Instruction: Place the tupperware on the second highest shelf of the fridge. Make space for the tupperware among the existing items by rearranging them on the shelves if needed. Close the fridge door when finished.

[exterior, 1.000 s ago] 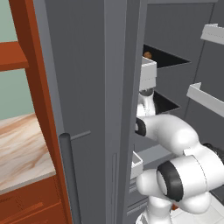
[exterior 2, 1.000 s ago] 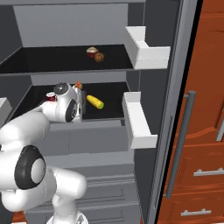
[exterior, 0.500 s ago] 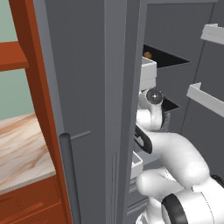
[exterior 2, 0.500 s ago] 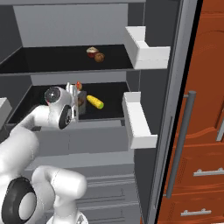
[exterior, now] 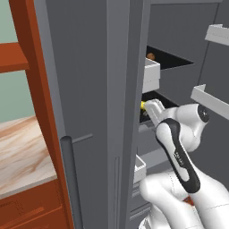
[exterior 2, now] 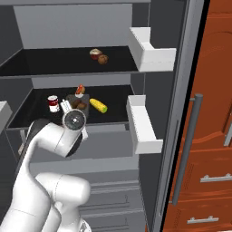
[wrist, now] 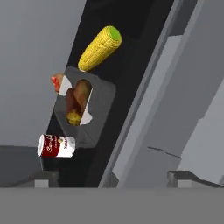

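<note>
Arm — bent, reaching into the fridge (exterior 2: pixel 81 27); pincer (wrist: pixel 109 178) spread, empty, just short of the shelf (exterior 2: pixel 118 106) edge. Tupperware (wrist: pixel 85 109) — on that shelf, between corn (wrist: pixel 99 47) and can (wrist: pixel 56 146).

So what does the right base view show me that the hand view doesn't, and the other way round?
Right base view: the shelf above, holding a small brown item and a pale round one, plus the white door bins, the red-brown cabinet and the robot's arm. Hand view: a look into the grey tupperware, brown food inside, and the open gripper. Both: the tupperware, corn cob and red-and-white can on one black shelf.
</note>
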Controlling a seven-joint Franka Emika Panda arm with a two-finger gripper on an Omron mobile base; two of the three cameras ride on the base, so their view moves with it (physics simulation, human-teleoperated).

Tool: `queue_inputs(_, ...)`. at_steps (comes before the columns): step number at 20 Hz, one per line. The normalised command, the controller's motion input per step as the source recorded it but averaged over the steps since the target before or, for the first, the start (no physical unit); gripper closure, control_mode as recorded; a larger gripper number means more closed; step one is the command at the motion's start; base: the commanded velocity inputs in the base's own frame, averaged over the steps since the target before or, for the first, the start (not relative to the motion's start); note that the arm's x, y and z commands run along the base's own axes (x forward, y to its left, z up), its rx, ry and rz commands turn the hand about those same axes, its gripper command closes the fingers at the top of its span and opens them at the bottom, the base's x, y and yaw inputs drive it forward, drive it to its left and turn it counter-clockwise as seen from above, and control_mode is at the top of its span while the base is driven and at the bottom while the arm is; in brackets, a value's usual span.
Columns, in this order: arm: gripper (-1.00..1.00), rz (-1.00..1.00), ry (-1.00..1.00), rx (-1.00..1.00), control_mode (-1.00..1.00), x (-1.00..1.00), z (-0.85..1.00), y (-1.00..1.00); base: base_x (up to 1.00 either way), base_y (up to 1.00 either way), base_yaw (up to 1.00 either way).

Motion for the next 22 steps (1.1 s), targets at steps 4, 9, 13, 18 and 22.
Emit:
queue_inputs(4, -1.0, 0.72, 0.0, -0.47, -1.0, -0.36, 0.02, 0.0, 0.0, 0.0, 0.0)
queue_inputs(9, -1.0, 0.31, 0.03, -0.59, -1.0, -0.4, 0.2, 0.0, 0.0, 0.0, 0.0)
queue_inputs(13, -1.0, 0.1, 0.0, -0.5, -1.0, -0.69, 0.04, -0.02, 0.0, 0.0, 0.0)
queue_inputs(18, -1.0, 0.08, -0.03, -0.13, -1.0, -0.51, 0.1, -0.13, 0.0, 0.0, 0.0)
queue_inputs(22, -1.0, 0.0, 0.0, 0.0, -1.0, -0.02, 0.0, 0.0, 0.0, 0.0, 0.0)
